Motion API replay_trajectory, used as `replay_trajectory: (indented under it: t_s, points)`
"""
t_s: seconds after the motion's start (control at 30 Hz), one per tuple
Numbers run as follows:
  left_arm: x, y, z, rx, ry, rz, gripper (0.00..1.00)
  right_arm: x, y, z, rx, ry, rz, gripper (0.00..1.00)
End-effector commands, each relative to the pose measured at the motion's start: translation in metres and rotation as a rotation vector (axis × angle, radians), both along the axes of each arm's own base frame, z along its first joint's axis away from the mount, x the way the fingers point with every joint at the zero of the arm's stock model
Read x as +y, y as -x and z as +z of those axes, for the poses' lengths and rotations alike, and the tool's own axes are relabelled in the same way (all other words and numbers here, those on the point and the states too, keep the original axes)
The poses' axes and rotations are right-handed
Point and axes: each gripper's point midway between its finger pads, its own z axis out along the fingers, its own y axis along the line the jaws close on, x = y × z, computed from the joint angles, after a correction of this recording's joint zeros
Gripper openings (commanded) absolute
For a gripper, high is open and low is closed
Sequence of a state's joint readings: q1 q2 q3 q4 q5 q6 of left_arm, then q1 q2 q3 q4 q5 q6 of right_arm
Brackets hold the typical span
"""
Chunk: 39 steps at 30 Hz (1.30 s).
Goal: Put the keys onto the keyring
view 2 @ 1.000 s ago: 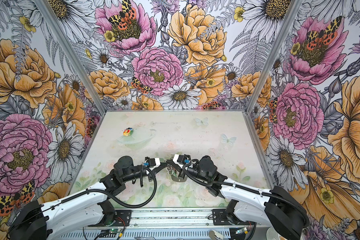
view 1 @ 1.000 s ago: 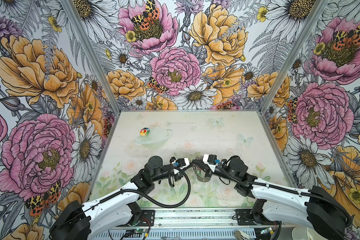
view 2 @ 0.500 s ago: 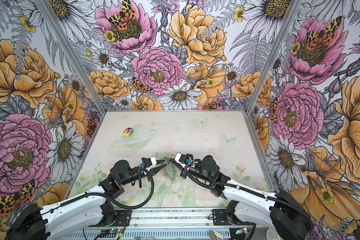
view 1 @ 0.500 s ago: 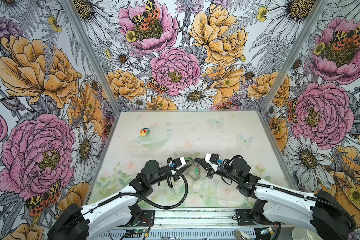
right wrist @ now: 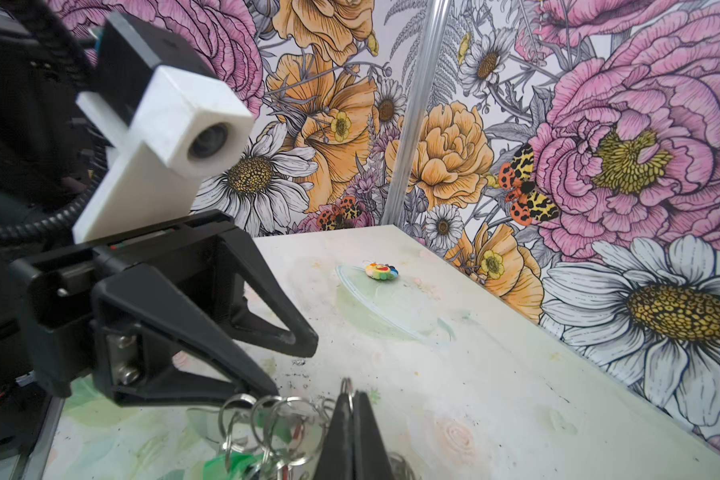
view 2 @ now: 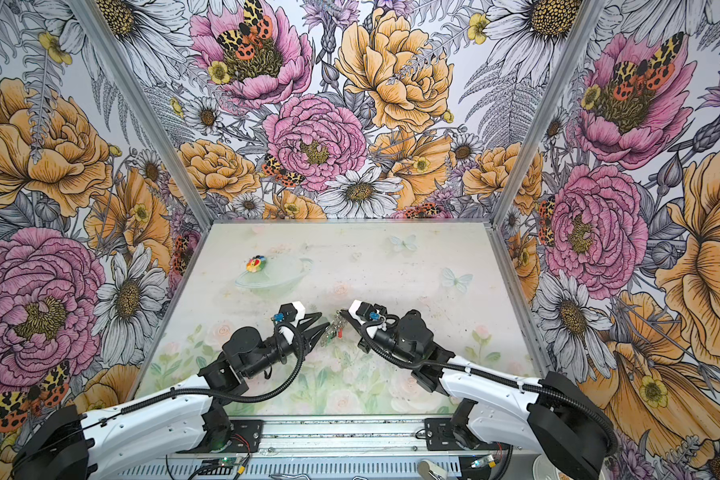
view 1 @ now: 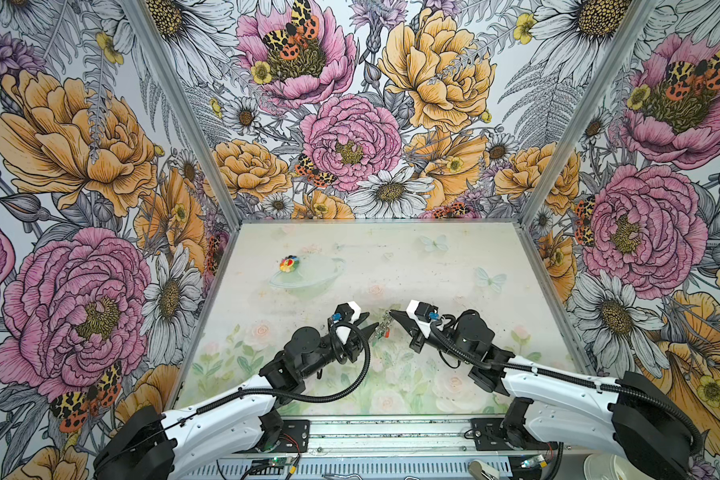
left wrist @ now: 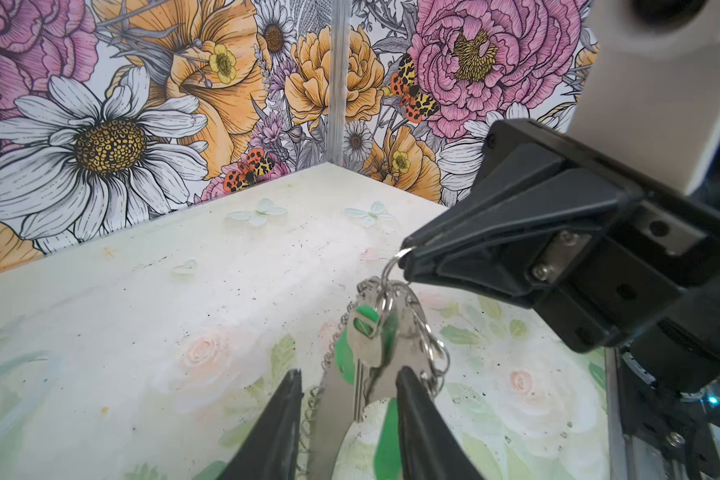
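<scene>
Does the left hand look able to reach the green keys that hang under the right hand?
Probably yes. The left hand is open, its fingers standing on either side of the keys, which hang free on the keyring pinched by the shut right hand. Nothing stands between them.

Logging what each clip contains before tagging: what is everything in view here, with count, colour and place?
keys: two, silver with green heads, hanging among the keyring's loops between the grippers
keyring: one, grey band fringed with silver wire loops, hanging from the right gripper
toy: one, round, multicoloured, far left of the table
table: one, pale with a faint flower print
walls: three, floral print, around the table
left gripper: one, black, jaws apart either side of the keys
right gripper: one, black, shut on a keyring loop
</scene>
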<state>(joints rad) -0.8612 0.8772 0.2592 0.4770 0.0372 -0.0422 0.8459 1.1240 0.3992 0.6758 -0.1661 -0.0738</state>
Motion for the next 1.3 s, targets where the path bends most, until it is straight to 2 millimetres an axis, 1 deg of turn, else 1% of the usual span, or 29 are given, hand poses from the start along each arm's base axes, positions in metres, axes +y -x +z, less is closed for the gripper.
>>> replay_trajectory:
  t_s: [0.0, 0.17, 0.27, 0.33, 0.43, 0.53, 0.63, 0.8, 0.9, 1.0, 1.1, 1.17, 1.27]
  points:
    - [0.017, -0.005, -0.014, 0.100, 0.049, 0.119, 0.41, 0.001, -0.014, 0.011, 0.025, -0.063, -0.069, 0.00]
    - [0.028, -0.001, -0.031, 0.163, 0.052, 0.152, 0.44, 0.005, -0.025, 0.000, 0.070, -0.086, -0.109, 0.00]
    - [0.027, 0.002, -0.039, 0.197, 0.038, 0.147, 0.45, 0.004, -0.030, -0.007, 0.098, -0.090, -0.148, 0.00]
    - [0.023, 0.006, -0.042, 0.212, 0.032, 0.132, 0.45, 0.004, -0.033, -0.012, 0.124, -0.096, -0.167, 0.00]
    - [0.016, 0.012, -0.047, 0.224, 0.014, 0.122, 0.47, 0.005, -0.036, -0.013, 0.144, -0.104, -0.189, 0.00]
    - [0.008, 0.018, -0.052, 0.217, -0.017, 0.121, 0.48, 0.010, -0.039, -0.013, 0.155, -0.103, -0.203, 0.00]
    - [0.003, 0.020, -0.055, 0.206, -0.021, 0.133, 0.50, 0.013, -0.044, -0.013, 0.163, -0.109, -0.225, 0.00]
    - [-0.003, 0.014, -0.062, 0.213, 0.000, 0.166, 0.56, 0.018, -0.047, -0.012, 0.161, -0.121, -0.225, 0.00]
    - [-0.005, 0.007, -0.071, 0.213, -0.003, 0.200, 0.57, 0.020, -0.047, -0.011, 0.158, -0.123, -0.219, 0.00]
    - [-0.008, -0.002, -0.079, 0.211, -0.001, 0.236, 0.56, 0.019, -0.047, -0.011, 0.155, -0.125, -0.221, 0.00]
    - [-0.010, -0.006, -0.089, 0.219, 0.022, 0.258, 0.54, 0.017, -0.047, -0.011, 0.153, -0.125, -0.225, 0.00]
    - [-0.011, -0.007, -0.089, 0.208, 0.055, 0.256, 0.51, 0.016, -0.046, -0.011, 0.154, -0.127, -0.225, 0.00]
    - [-0.006, -0.009, -0.089, 0.192, 0.087, 0.270, 0.50, 0.014, -0.045, -0.010, 0.147, -0.128, -0.229, 0.00]
